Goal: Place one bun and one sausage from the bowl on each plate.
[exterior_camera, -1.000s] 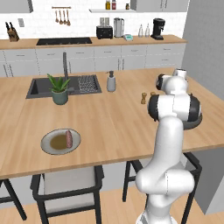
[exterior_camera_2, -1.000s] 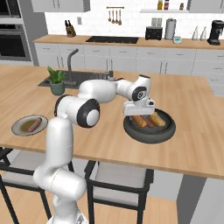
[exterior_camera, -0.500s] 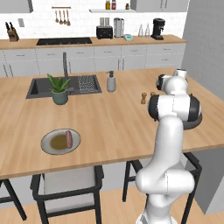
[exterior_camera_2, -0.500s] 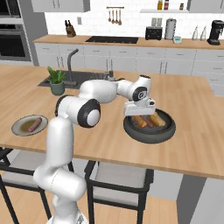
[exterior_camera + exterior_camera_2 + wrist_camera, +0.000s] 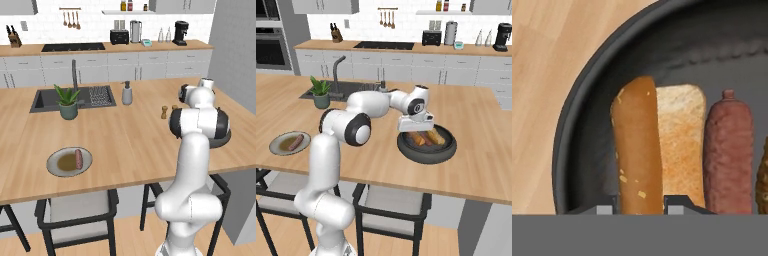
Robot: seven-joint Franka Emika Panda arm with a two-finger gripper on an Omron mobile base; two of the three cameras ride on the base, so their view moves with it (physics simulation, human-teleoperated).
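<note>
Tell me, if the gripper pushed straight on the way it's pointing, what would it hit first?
Probably the bun lying between its jaws, inside the bowl; the bowl's dark floor seems to lie right beneath.

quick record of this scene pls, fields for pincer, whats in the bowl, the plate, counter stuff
pincer: down in the bowl, fingers either side of the bun, closed on it
bowl: dark, on the wooden counter; holds the bun, a toast-like slice and a sausage
plate: pale grey, near the counter's front edge, with one sausage on it
other items: potted plant by the sink, soap dispenser
task state: bun not yet lifted out
</note>
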